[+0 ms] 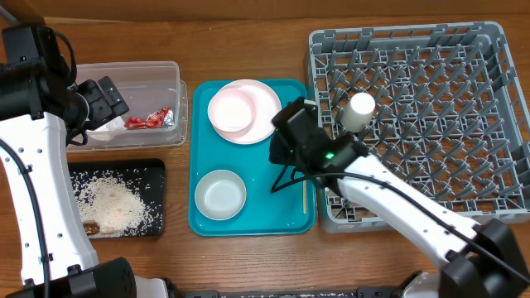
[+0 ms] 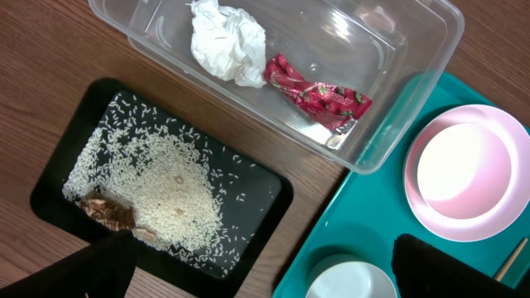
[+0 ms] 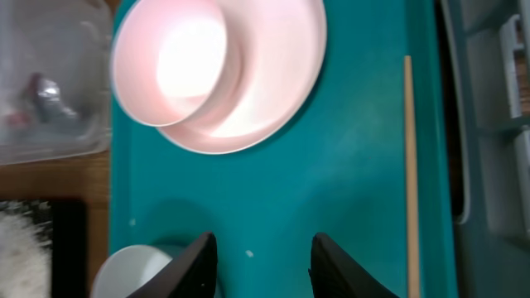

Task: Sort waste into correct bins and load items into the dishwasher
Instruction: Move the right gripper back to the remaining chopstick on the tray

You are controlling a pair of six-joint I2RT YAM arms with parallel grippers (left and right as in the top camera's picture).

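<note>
My left fingers (image 1: 108, 101) hang spread wide and released, holding nothing, above the left end of the clear tub (image 2: 397, 50) at the far left of the wooden table (image 1: 248, 41). Inside that tub a crumpled white napkin (image 2: 225, 43) lies just beside a red shiny wrapper (image 2: 319, 95). Nearer to me than the tub, and apart from it, sits the shallow black tray (image 2: 50, 199). White rice scraps (image 2: 166, 190) are spread over its floor, thickest in the middle, and a small brown bit (image 2: 112, 213) lies at the edge of the heap. To the right of both bins is the teal tray (image 3: 331, 182). At its far end stands a pale pink plate (image 3: 281, 83) with a pale bowl (image 3: 170, 62) sitting on it toward the left. At its near left corner stands a second small bowl (image 1: 220, 194), upright and apart from the plate. My right fingers (image 1: 286, 149) hover over the bare middle of the teal tray, to the right of that bowl. They are only partly parted, with bare teal showing in the gap, and they grasp nothing. Just to their right a thin wooden chopstick (image 3: 408, 165) lies flat along the tray's right side, close to its rim. Right of the teal tray stands the grey dish rack (image 1: 431, 124), and a small white cup (image 1: 358, 112) sits tilted among the pegs near its left edge.
</note>
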